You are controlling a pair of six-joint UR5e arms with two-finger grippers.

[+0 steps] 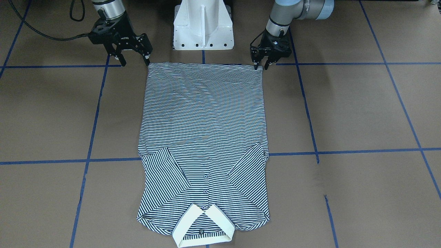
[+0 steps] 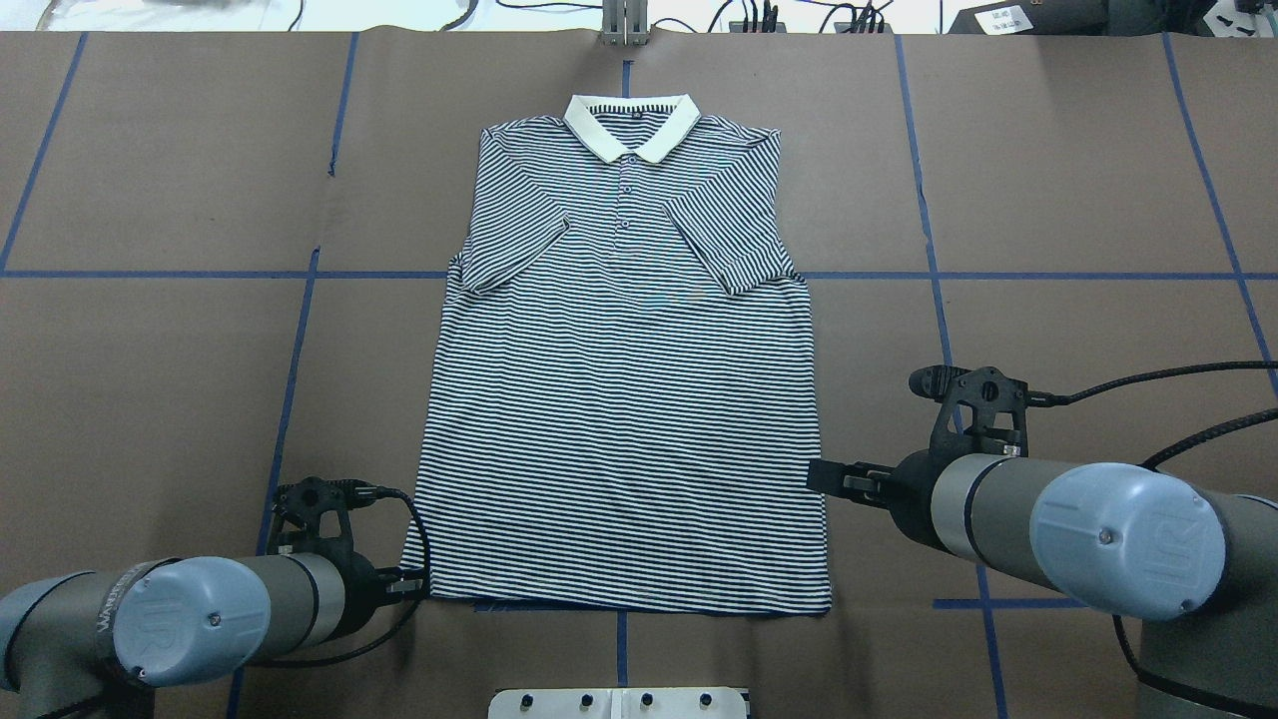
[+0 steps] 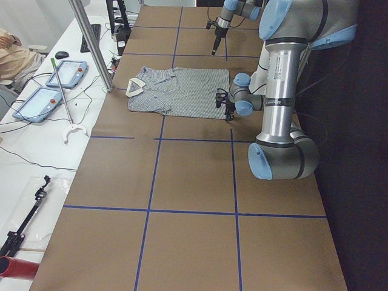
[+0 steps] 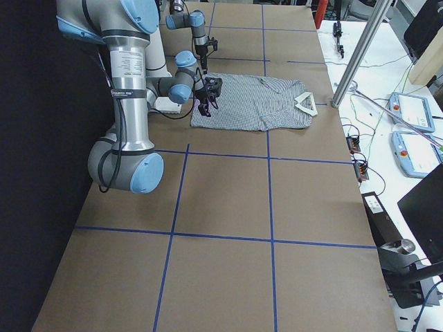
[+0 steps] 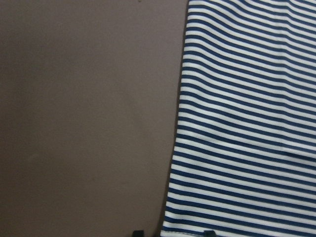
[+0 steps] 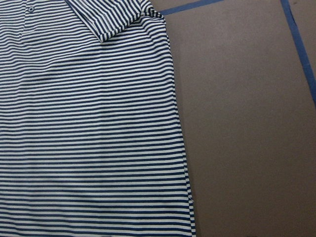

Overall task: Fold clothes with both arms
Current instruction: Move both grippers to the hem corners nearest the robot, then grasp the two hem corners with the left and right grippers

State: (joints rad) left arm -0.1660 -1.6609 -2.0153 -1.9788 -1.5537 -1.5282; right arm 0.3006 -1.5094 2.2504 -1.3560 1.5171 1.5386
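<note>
Bright, even light from overhead on the matte brown table [image 1: 361, 110]. Soft shadows beneath the left arm [image 2: 200, 609] and the right arm [image 2: 1098, 529] at its robot-side edge. Crisp in the fixed views; dimmer, slightly soft over the shirt [image 5: 247, 123] through the left wrist camera. Black beyond that edge in side views.

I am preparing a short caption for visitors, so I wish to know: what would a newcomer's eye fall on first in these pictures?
First, the striped polo shirt, spread flat in the middle of the brown table, its sleeves folded in over the chest and its cream collar at the end far from the robot. Next, the left gripper, half open, and the right gripper, open, one near each hem corner on the robot's side.
</note>
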